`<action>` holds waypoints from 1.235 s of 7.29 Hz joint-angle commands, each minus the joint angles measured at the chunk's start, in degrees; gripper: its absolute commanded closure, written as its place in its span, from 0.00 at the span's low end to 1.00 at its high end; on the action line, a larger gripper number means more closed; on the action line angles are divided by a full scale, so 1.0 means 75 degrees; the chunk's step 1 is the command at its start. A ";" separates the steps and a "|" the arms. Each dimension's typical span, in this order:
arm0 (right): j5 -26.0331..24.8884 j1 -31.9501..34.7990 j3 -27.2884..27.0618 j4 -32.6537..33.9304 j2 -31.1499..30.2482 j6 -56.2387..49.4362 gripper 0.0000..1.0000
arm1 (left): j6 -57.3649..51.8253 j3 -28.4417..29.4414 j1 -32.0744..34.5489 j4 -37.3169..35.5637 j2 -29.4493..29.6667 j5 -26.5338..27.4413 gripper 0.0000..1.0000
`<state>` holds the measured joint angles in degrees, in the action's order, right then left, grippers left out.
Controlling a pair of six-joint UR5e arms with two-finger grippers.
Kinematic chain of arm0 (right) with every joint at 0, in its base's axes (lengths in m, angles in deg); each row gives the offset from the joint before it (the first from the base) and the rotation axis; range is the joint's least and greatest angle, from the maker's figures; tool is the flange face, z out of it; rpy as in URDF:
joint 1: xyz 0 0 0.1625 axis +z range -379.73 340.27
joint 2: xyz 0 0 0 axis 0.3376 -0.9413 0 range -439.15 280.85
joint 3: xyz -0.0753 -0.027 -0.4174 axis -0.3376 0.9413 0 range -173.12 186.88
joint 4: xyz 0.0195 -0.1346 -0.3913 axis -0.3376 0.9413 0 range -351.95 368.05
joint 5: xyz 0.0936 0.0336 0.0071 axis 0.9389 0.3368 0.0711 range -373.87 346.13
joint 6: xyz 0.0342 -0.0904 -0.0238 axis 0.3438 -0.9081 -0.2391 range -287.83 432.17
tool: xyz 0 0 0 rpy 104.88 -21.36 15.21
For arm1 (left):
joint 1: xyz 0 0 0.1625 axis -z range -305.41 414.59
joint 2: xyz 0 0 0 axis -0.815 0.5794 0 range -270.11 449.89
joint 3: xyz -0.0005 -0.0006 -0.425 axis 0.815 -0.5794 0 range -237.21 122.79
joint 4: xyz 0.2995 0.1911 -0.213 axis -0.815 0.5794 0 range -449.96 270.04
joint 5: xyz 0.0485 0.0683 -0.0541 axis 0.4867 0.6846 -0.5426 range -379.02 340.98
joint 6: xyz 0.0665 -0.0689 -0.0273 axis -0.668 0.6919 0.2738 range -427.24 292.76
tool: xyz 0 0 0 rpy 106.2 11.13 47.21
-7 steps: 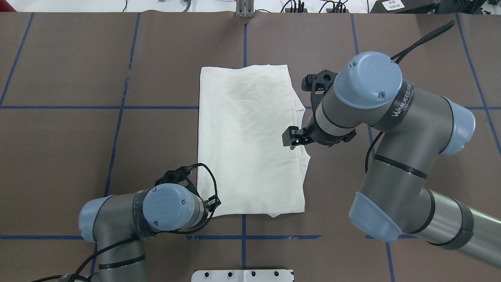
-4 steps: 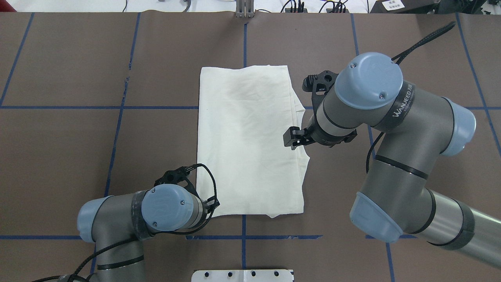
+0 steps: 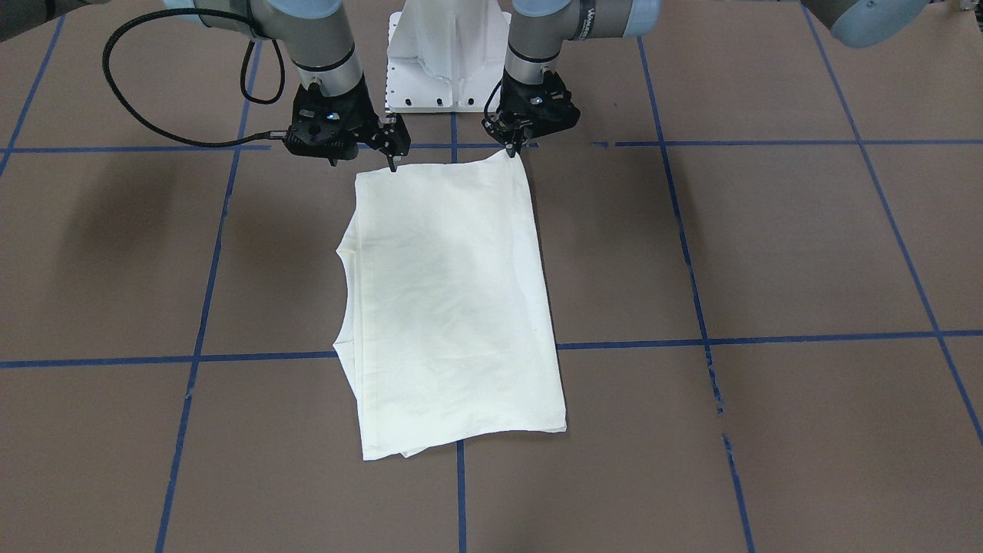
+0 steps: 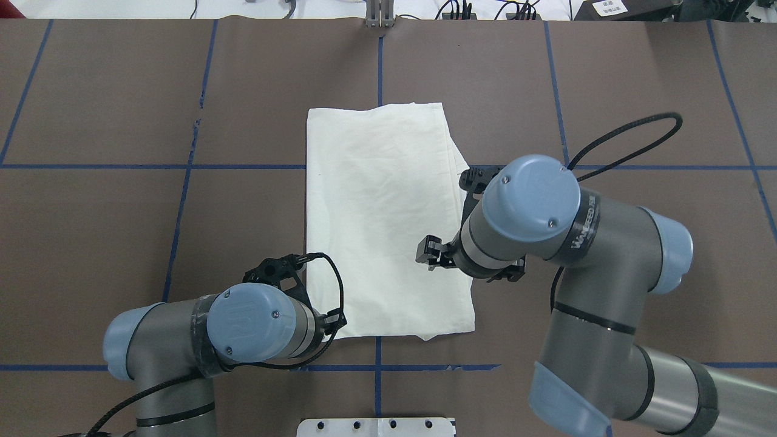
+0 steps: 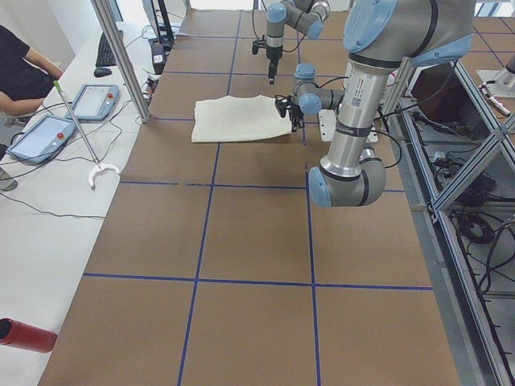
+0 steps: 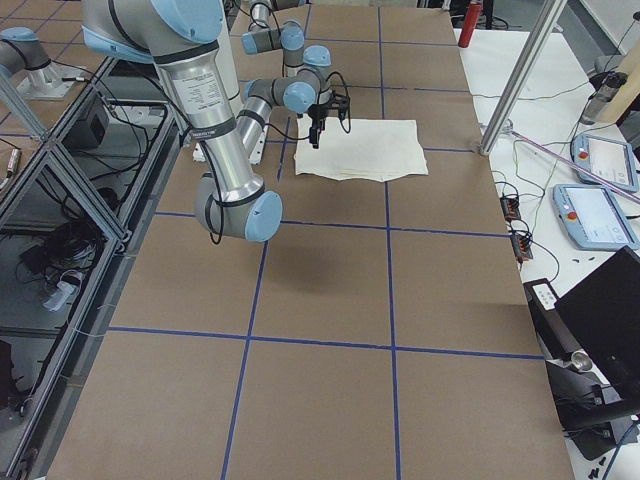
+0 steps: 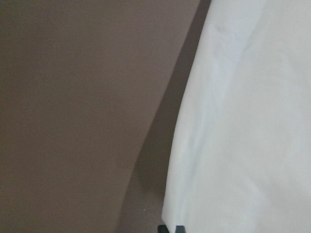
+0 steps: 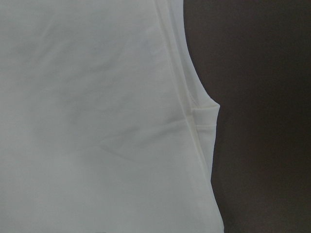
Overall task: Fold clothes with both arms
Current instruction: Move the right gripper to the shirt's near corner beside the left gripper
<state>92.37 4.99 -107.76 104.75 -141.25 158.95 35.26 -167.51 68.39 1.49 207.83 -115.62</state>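
Observation:
The clothes (image 4: 382, 224) are a cream-white shirt folded into a tall rectangle in the middle of the brown table, also seen from across it (image 3: 449, 307). No print shows. My left gripper (image 3: 510, 146) is at the shirt's near-left corner with its fingers together on the cloth, which peaks up to them. In the overhead view the left wrist hides that gripper. The left wrist view shows the shirt's edge (image 7: 243, 121) and a dark fingertip (image 7: 171, 228). My right gripper (image 4: 430, 254) hangs open well above the shirt near its right edge, with layered hems (image 8: 201, 116) below it.
The white pedestal base (image 4: 376, 426) stands at the table's near edge, between the arms. Blue tape lines cross the brown table cover. Along the far side are a metal post (image 5: 121, 56), tablets (image 5: 92, 100) and a seated person (image 5: 24, 76).
My right arm has swung toward the robot along the shirt's right edge. The left arm rose slightly.

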 commanded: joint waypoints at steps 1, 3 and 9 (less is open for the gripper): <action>-0.1326 -0.1053 0.0179 -0.1298 -0.0578 0.1982 0.00 | -0.0014 0.0000 -0.0001 0.0006 0.0025 -0.0023 1.00; -0.1497 -0.1175 0.0670 -0.1327 -0.0546 0.2246 0.00 | -0.0014 0.0023 -0.0001 0.0029 0.0048 -0.0035 1.00; -0.1509 -0.1245 0.1141 -0.1327 -0.0498 0.2423 0.00 | -0.0014 0.0035 -0.0001 0.0030 0.0118 -0.0035 1.00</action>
<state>81.07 -4.21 -99.68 94.80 -145.06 177.07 35.15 -167.23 68.39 1.71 208.67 -115.88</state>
